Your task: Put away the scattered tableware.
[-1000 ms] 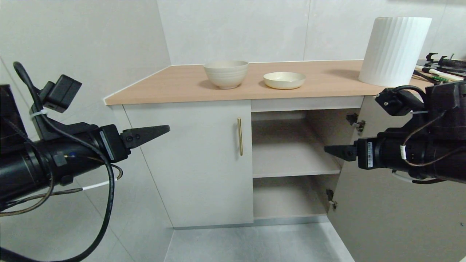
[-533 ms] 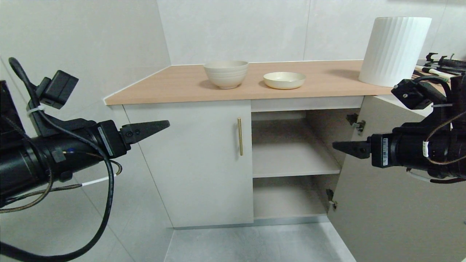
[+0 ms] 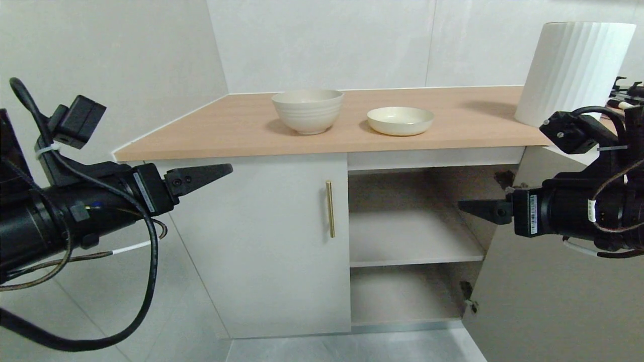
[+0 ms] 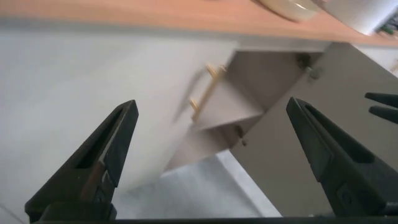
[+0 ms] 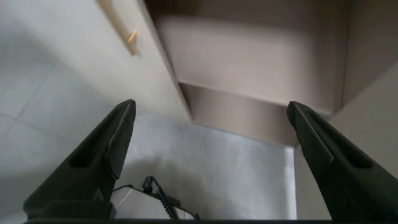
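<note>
Pale tiled walls meet in a corner behind a white cabinet (image 3: 432, 157) topped by a wood-coloured table (image 3: 468, 118). Its right door (image 3: 533, 311) stands swung open, baring an upper shelf (image 3: 407, 236) with a lower space beneath; the left door (image 3: 261, 251) is closed. A tall white ribbed cylinder (image 3: 573, 70) stands at the table's right end, well apart from the tableware: a deep ribbed bowl (image 3: 308, 110) near the middle and a shallow dish (image 3: 400, 120) to its right, not touching it. Both arms hang below table height, the left pincer (image 3: 221, 171) in front of the closed door and the right pincer (image 3: 465, 206) before the open compartment. Each has its jaws spread wide and holds nothing. The step in hand looks to be the first pickup. The right arm would do well to rise above the table edge before going forward. It should take the dish by its near rim, one jaw inside and one outside, and keep it level. On the way down to the shelf it must clear the ribbed cylinder and the open door.
</note>
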### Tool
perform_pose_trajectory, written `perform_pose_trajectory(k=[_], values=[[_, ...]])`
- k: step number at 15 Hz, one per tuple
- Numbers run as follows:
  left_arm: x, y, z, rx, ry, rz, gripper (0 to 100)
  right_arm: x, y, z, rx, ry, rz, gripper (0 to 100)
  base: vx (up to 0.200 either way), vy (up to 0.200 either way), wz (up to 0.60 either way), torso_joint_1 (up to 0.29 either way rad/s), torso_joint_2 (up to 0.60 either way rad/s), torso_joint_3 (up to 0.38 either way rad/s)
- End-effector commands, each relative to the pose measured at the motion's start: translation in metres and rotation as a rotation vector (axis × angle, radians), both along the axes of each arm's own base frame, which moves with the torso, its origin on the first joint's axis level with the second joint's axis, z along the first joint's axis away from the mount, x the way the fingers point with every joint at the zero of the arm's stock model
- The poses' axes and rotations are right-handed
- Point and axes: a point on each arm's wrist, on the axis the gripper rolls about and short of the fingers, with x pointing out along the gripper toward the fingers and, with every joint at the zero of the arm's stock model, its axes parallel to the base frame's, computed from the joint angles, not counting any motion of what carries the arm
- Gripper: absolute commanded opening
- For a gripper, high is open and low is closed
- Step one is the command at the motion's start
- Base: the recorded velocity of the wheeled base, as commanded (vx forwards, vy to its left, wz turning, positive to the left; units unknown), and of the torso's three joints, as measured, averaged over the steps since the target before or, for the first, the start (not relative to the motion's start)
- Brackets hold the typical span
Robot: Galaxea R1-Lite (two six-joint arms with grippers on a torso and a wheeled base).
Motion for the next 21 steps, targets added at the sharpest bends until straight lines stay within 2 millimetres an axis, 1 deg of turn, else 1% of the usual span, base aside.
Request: perform_pose_trajectory(k=[1,2,6,11,17,21], values=[[0.0009,0.0004,-0.0006,0.0,0.003,0.002,100,-0.0009,0.0,0.0002,0.002,0.0,0.005,100,0.2,0.0,0.0,0.002,0.01,0.007],[-0.0002,0.0006,0.0001,0.0,0.001,0.002,100,-0.0009,0.0,0.0002,0.003,0.0,0.007,100,0.2,0.0,0.0,-0.002,0.0,0.002],[-0.004,0.0013,0.0032,-0.003,-0.011,0.001,100,-0.0066,-0.0014,0.0055,0.024,-0.015,0.023,100,0.0,0.0,0.0,0.0,0.0,0.0],[-0.0015,0.0007,0.0002,-0.001,0.003,-0.004,100,-0.0055,-0.0015,-0.001,0.026,0.004,0.019,100,0.0,0.0,0.0,0.0,0.0,0.0],[0.0003,0.0004,-0.0015,0.0,0.01,-0.004,100,-0.0047,-0.0019,-0.0035,0.034,-0.017,0.017,100,0.0,0.0,0.0,0.0,0.0,0.0],[0.0018,-0.0003,-0.0045,0.003,0.022,-0.007,100,-0.0047,-0.0019,-0.0035,0.033,-0.018,0.018,100,0.0,0.0,0.0,0.047,-0.23,-0.239]])
